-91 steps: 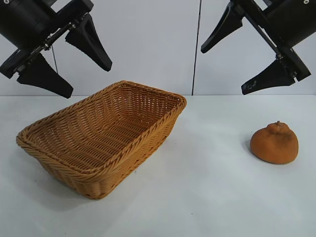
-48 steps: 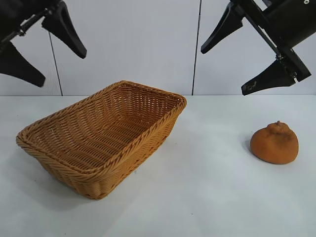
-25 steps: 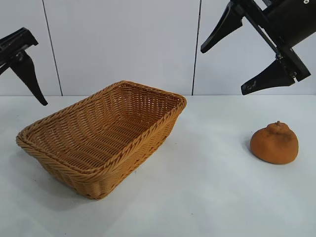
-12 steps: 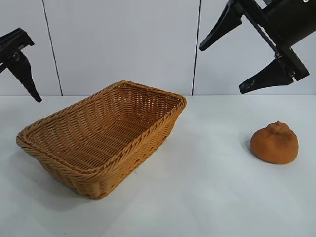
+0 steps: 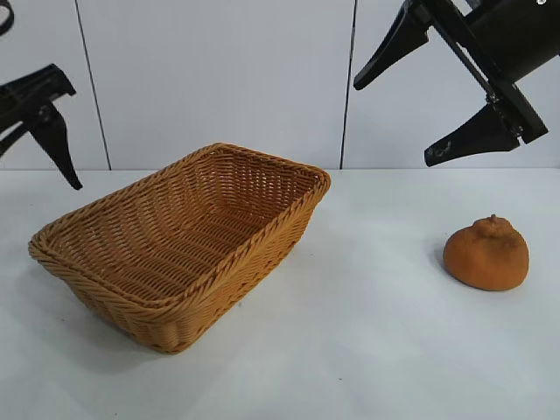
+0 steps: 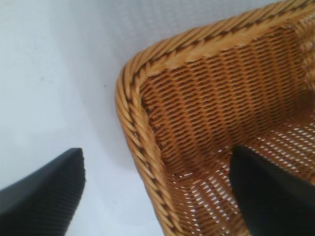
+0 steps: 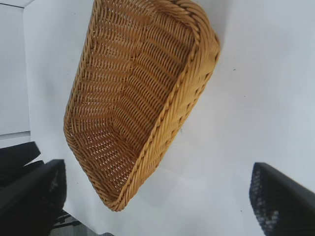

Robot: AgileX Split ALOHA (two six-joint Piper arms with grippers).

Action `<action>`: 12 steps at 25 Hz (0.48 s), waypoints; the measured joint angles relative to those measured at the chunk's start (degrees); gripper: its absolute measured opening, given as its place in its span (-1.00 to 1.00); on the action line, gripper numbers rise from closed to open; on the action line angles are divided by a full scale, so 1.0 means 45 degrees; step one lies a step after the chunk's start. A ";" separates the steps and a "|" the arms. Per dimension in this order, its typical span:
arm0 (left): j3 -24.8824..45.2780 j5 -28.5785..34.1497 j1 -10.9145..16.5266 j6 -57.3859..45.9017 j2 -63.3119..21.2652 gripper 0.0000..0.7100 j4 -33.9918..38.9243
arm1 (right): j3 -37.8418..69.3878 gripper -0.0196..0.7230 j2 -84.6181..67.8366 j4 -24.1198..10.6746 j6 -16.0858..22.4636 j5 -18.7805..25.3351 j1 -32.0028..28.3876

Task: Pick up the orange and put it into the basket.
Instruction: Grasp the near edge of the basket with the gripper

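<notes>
Here, we see 2 arms, 1 basket and 1 orange on a white table (image 5: 367, 350).
Orange: we find the orange (image 5: 486, 254) sitting on the table at about 4 o'clock from the middle of the outside view. Its bumpy top points up. Nothing touches it.
Basket: we see the basket (image 5: 179, 232) on the table at about 9 o'clock from the orange, well apart from it. It sits at a slant, with 1 corner aimed at the back wall (image 5: 219, 79). We see nothing inside it.
Right gripper: we see the right gripper (image 5: 411, 105) up high at about 12 o'clock from the orange. Its 2 black fingers are spread wide and hold nothing. Its own camera shows the basket and bare table between the fingers.
Left gripper: we see the left gripper (image 6: 157, 189) at the far left edge of the outside view, at about 10 o'clock from the basket. Its fingers are spread wide and hold nothing. In its own camera, 1 finger is over the table and the other is over the inside of the basket, with a basket corner between them.
</notes>
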 joint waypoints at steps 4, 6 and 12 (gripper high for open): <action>-0.0430 0.0430 -0.0319 -0.0669 0.0302 0.58 0.0000 | 0.0000 0.92 0.0010 0.0000 0.0000 0.0000 0.0000; -0.0378 0.0370 -0.0409 -0.1508 0.0302 0.57 0.0000 | 0.0000 0.92 0.0010 0.0000 0.0000 -0.0009 0.0000; 0.0699 -0.0551 -0.0491 -0.3734 0.0302 0.57 0.0101 | 0.0000 0.92 0.0010 0.0000 0.0000 -0.0009 0.0000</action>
